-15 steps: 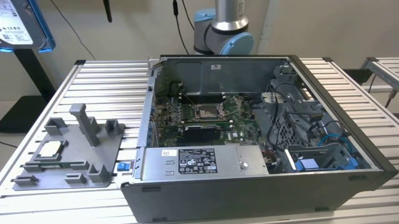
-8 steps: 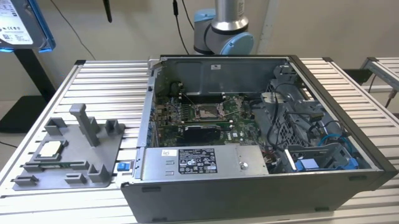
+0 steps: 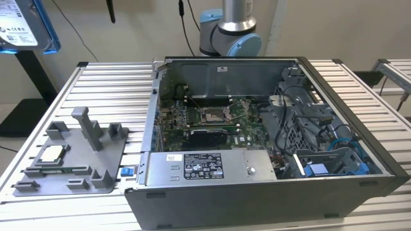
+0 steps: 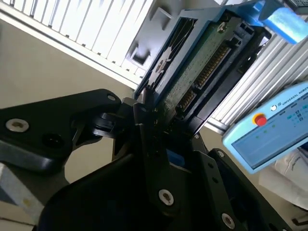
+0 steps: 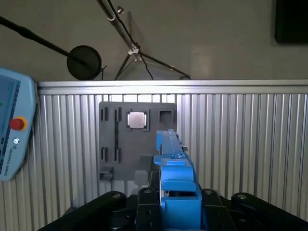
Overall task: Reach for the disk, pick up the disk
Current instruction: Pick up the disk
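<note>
The disk point(image 3: 22, 24), silver-grey with a white label and a blue bracket, hangs high in the air at the exterior view's far left, well above the table. In the second wrist view my gripper point(image 4: 154, 120) is shut on the disk point(image 4: 202, 72), whose green circuit-board side and connector face the camera. In the first wrist view the disk point(image 5: 173, 178) is seen edge-on, its blue bracket clamped between the black fingers point(image 5: 144, 199) of the gripper point(image 5: 175, 204), above the grey fixture tray point(image 5: 137, 159).
The grey fixture tray point(image 3: 70, 159) lies on the slatted table point(image 3: 96, 96) and carries a small silver chip point(image 3: 51, 153). A small blue clip point(image 3: 126, 171) sits beside it. An open computer case point(image 3: 257, 144) stands in the middle. A teach pendant point(image 5: 12, 130) is at the table's edge.
</note>
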Action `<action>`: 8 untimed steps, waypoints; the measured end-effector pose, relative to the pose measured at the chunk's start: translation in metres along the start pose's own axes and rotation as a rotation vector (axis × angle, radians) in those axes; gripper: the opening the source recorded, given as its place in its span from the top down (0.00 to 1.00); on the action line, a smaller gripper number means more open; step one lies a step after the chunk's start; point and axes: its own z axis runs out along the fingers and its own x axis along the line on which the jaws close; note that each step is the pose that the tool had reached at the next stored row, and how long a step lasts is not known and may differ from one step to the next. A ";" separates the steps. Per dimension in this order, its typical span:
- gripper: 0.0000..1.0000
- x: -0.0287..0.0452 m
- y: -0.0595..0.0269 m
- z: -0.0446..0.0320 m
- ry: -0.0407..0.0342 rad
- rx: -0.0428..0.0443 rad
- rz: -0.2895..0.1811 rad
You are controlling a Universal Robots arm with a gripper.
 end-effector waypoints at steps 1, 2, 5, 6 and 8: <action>1.00 0.0000 -0.0004 0.0001 0.0000 0.0000 0.000; 1.00 0.0000 -0.0008 0.0001 0.0000 0.0000 0.000; 1.00 0.0001 -0.0032 0.0001 -0.0001 -0.0001 0.000; 1.00 0.0000 -0.0045 0.0002 -0.0001 0.0000 0.000; 1.00 -0.0001 -0.0082 0.0003 -0.0001 0.0000 0.000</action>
